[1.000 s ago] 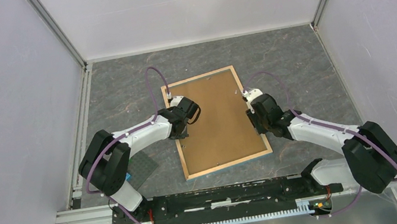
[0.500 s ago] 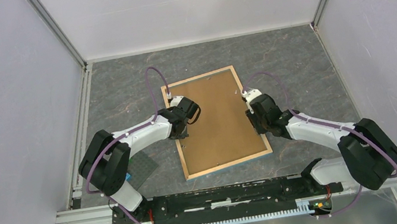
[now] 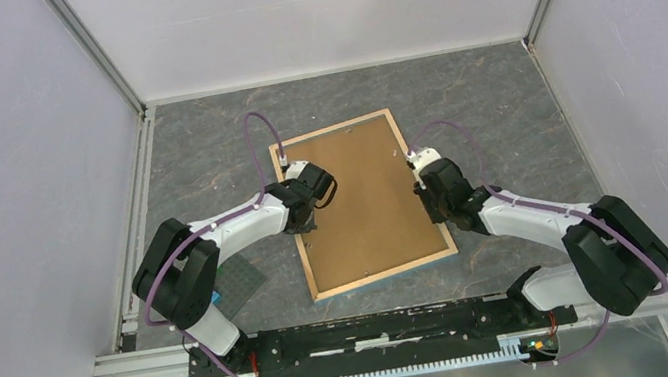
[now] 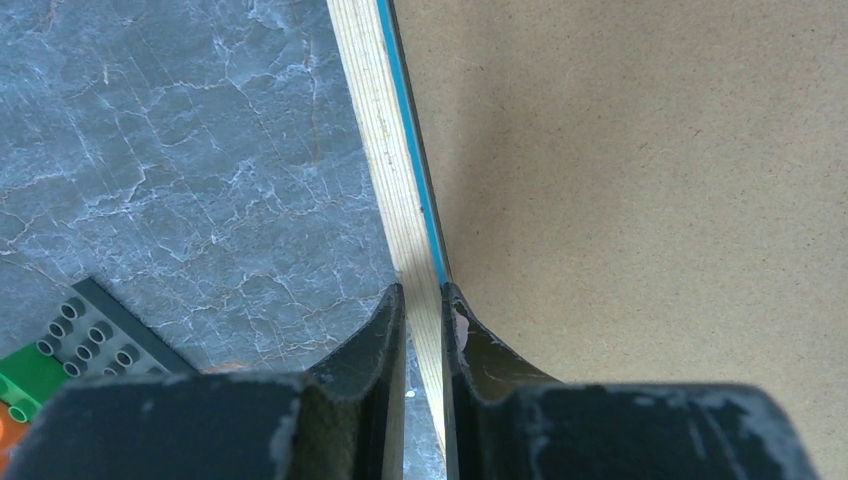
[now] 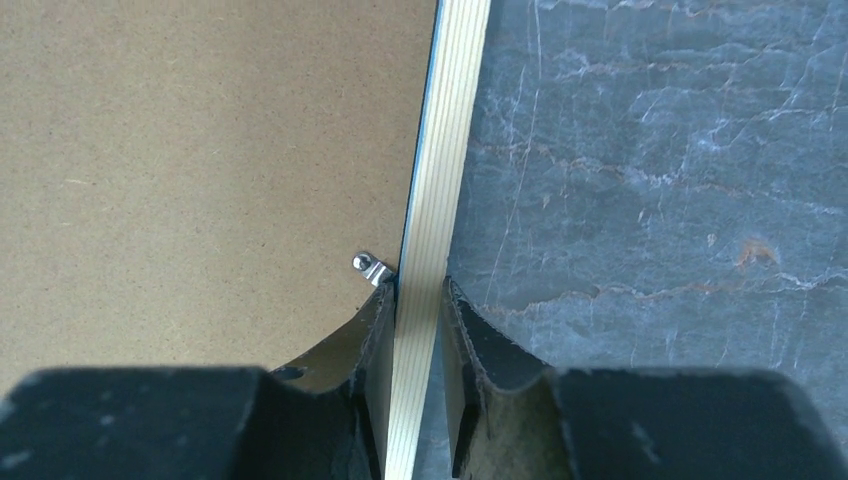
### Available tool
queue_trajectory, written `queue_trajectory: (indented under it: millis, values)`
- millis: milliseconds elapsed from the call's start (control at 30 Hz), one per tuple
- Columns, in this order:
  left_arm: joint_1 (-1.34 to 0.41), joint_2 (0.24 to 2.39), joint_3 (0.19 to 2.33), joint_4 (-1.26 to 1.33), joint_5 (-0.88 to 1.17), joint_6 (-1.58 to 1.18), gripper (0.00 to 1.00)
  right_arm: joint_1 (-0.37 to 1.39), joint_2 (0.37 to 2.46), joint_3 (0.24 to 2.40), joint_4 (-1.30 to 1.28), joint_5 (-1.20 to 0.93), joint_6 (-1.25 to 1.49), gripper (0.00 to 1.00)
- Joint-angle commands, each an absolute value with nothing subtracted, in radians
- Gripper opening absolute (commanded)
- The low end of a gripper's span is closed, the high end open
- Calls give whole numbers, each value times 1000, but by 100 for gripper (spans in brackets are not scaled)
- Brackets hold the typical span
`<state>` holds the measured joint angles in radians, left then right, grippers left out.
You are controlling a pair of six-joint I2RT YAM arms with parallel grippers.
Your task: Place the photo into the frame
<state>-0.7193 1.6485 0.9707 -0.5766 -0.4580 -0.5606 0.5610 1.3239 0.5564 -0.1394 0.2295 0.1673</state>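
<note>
The frame (image 3: 384, 275) lies back up on the grey table, light wood rails with a thin blue inner edge, and a brown backing board (image 3: 362, 199) fills its middle. My left gripper (image 3: 308, 227) is shut on the left rail (image 4: 385, 150), one finger on each side of it (image 4: 423, 300). On the opposite side, my right gripper (image 3: 432, 205) is shut on the right rail (image 5: 450, 120), the wood filling the gap between its fingers (image 5: 418, 295). A small metal clip (image 5: 372, 266) sits on the board just ahead of the right gripper's inner finger. The photo is hidden.
A dark grey studded plate (image 3: 239, 284) lies on the table near the left arm's base, with a green brick (image 4: 25, 375) beside it. White walls enclose the table on three sides. A metal rail (image 3: 363, 334) runs along the near edge.
The right gripper's fingers have closed in on the right rail. The frame's far end has shifted slightly to the left. The left gripper has not moved.
</note>
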Motion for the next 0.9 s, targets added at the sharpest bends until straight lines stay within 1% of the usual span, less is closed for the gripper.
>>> queue_trajectory:
  millis: [0, 133, 200, 267, 367, 467, 567, 600, 667, 700, 767, 800, 867]
  values:
    - [-716, 1671, 933, -575, -423, -535, 2, 554, 1424, 488, -88, 275, 163, 25]
    - [-716, 1671, 933, -574, -422, -534, 2, 554, 1418, 482, -21, 246, 189, 17]
    - [-717, 1668, 932, -574, -422, -534, 2, 554, 1395, 505, -37, 243, 201, 13]
    - [-716, 1666, 930, -572, -422, -532, 2, 554, 1354, 520, -51, 248, 204, 10]
    - [-716, 1669, 931, -571, -422, -531, 2, 554, 1277, 548, -91, 239, 197, 7]
    - [-717, 1669, 932, -572, -423, -533, 2, 554, 1204, 546, -98, 224, 206, 0]
    - [-716, 1672, 933, -572, -423, -532, 2, 554, 1142, 518, -67, 210, 216, 0]
    - [-716, 1671, 934, -573, -424, -531, 2, 554, 1129, 514, -65, 199, 217, 8]
    - [-716, 1668, 933, -571, -418, -528, 2, 553, 1115, 523, -86, 198, 227, 33]
    - [-716, 1666, 933, -570, -416, -526, 2, 554, 1110, 527, -94, 197, 228, 41]
    - [-720, 1664, 933, -569, -416, -524, 2, 554, 1100, 532, -116, 222, 230, 51]
    - [-721, 1664, 933, -569, -416, -523, 2, 554, 1099, 535, -125, 238, 229, 54]
    - [-728, 1662, 933, -569, -418, -519, 2, 551, 1094, 544, -142, 261, 225, 56]
